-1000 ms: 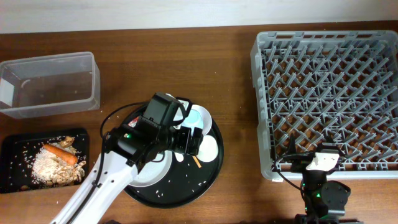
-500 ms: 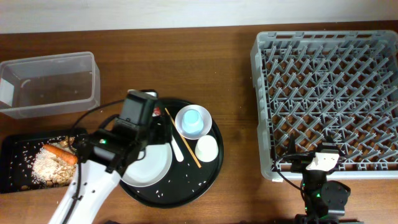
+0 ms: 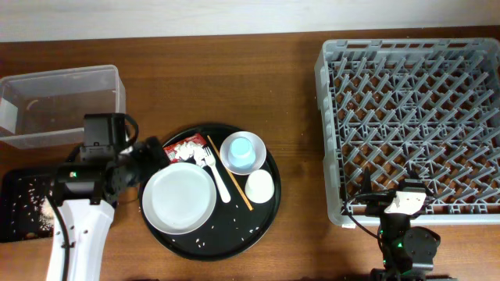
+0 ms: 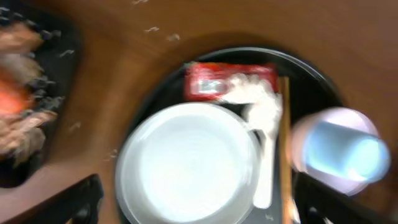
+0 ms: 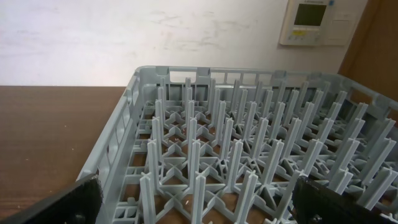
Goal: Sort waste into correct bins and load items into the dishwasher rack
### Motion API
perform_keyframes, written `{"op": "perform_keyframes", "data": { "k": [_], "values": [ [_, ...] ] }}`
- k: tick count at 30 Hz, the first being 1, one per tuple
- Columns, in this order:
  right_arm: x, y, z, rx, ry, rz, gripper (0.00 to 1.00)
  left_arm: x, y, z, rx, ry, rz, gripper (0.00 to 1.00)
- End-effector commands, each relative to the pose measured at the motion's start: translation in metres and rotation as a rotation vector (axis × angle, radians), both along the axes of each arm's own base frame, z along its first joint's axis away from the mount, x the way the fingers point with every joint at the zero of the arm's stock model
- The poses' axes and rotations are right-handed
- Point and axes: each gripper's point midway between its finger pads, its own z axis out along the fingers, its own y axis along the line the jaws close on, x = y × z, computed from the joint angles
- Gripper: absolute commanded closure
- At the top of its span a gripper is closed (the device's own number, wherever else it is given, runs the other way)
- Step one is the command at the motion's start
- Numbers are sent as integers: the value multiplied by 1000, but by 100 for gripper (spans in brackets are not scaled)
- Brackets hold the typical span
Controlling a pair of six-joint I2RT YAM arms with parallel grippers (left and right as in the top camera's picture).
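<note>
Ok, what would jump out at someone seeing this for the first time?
The large empty grey rack fills the right side. At centre, a round black tray holds a white plate, a light-blue cup in a small bowl, and a red wrapper with tissue on it.

Left tool [image 4: 198,204] jaws wide apart, empty, right tool [image 5: 198,206] jaws wide apart, empty

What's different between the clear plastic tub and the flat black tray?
The clear tub has tall see-through walls; the black tray is shallow and opaque. The tub looks empty, while the tray holds rice, brown scraps and something orange. The tub is mostly in view; the left arm covers part of the tray. Both are rectangular and sit on the table.
</note>
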Motion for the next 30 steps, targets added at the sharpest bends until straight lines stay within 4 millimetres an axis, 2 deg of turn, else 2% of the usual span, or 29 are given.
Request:
{"op": "perform_keyframes", "data": {
  "k": [1,3,6,8,10,11,14,15,19,23,30],
  "values": [
    [0,-2,-3,1,6,-8,1,22,-30,16,-80,-98,-198,10],
    [0,-2,-3,1,6,-8,1,28,-31,8,-74,-66,-219,11],
    [0,-2,-3,1,6,-8,1,46,-45,-27,-70,134,-348,11],
    [0,-2,-3,1,6,-8,1,68,-56,-40,-68,169,-386,11],
    [0,-2,-3,1,6,-8,1,96,-64,-55,-60,131,-403,11],
    [0,-2,-3,1,6,-8,1,101,-65,-60,-63,132,-392,11],
    [0,-2,-3,2,6,-8,1,101,-65,-82,-78,190,-361,11],
    [0,-2,-3,1,6,-9,1,101,-64,-92,-62,217,-358,18],
    [0,-2,-3,1,6,-8,1,99,-63,-123,67,299,-354,19],
    [0,-2,-3,1,6,-8,1,98,-61,-129,171,318,-296,19],
    [0,-2,-3,1,6,-8,1,85,-62,-139,169,360,-280,19]
  ]
}}
